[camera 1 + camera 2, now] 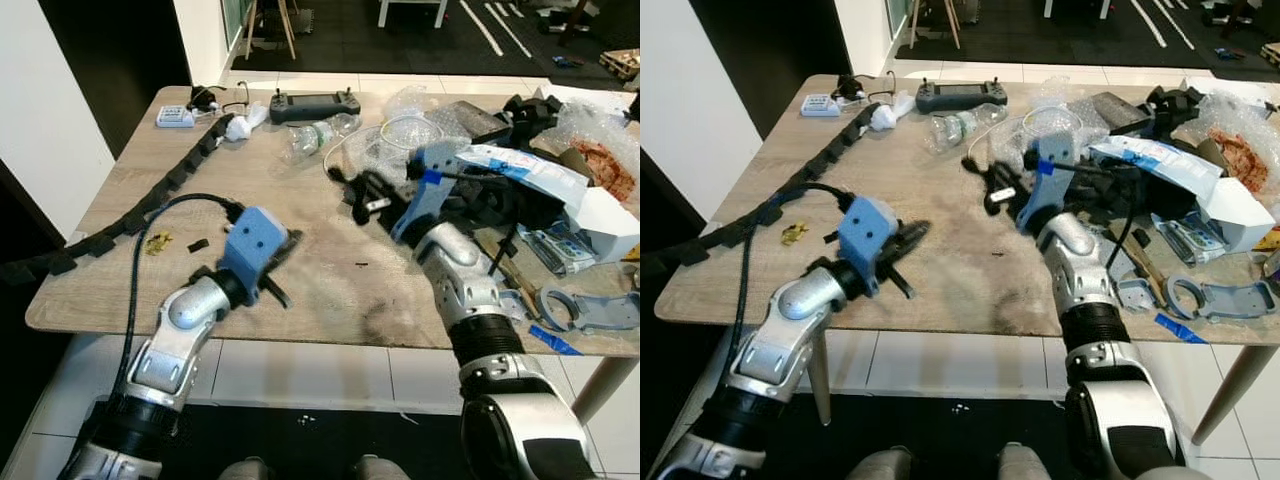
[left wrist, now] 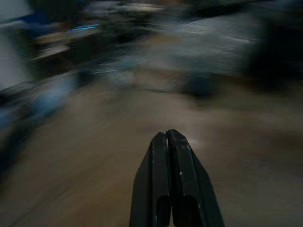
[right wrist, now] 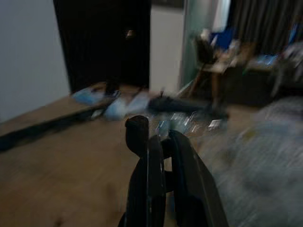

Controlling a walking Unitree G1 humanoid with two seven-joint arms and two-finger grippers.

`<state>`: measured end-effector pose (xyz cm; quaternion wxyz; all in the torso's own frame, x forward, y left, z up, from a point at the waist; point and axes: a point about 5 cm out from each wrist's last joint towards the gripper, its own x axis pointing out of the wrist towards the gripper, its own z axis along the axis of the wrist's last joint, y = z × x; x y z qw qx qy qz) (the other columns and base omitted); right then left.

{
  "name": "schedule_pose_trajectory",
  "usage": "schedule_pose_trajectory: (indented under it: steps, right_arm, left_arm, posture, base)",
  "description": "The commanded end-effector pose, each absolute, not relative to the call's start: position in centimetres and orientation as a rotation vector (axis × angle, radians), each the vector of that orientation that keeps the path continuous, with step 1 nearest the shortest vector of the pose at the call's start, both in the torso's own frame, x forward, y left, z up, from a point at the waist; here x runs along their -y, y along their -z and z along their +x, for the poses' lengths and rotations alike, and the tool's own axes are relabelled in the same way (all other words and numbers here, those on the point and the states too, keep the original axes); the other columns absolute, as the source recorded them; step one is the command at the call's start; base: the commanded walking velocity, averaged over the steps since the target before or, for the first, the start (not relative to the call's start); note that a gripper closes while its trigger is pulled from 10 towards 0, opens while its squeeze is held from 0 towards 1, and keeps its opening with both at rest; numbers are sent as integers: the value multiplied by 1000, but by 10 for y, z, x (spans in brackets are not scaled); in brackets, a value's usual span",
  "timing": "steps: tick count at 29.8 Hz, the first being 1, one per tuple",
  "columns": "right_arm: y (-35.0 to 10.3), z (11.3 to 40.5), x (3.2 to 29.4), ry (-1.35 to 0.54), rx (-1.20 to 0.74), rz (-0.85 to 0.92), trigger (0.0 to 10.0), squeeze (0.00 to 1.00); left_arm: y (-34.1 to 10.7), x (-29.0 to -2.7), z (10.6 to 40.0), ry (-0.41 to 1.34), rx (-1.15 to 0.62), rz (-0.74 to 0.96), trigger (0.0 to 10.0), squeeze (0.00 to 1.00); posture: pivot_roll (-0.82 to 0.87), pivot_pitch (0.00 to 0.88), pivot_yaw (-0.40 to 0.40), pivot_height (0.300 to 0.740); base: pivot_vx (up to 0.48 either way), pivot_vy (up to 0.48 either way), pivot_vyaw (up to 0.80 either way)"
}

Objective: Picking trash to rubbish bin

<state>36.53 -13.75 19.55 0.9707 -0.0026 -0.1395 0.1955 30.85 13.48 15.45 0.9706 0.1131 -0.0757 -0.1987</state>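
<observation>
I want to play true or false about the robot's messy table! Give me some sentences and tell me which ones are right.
1. The left pincer has its fingers pressed together with nothing between them. True.
2. The right pincer grips a small dark piece. True.
3. A crushed clear plastic bottle stands upright on the wooden table. False: it lies on its side.
4. The black handheld controller lies at the table's far edge. True.
5. The black segmented cable chain runs along the robot's right side of the table. False: it runs along the left side.
</observation>
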Motion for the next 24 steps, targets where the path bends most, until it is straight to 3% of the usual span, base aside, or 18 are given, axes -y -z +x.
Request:
schedule_pose_trajectory:
  steps: [1,6,24]
  right_arm:
    - [-209,356,135,-355,389,-124,10000,0]
    - [-215,348,133,-310,441,-134,10000,0]
    - [-206,348,148,-152,381,-148,10000,0]
  left_arm:
    - [-162,-154,314,201,181,146,10000,0]
    - [-166,-166,314,47,196,119,10000,0]
    - [-164,-155,316,4,196,150,10000,0]
  posture:
    - [40,28,1,740]
    - [40,30,-8,740]
    - [34,24,-25,740]
  base:
    - [0,0,0]
    - [0,0,0]
    - [0,0,-775]
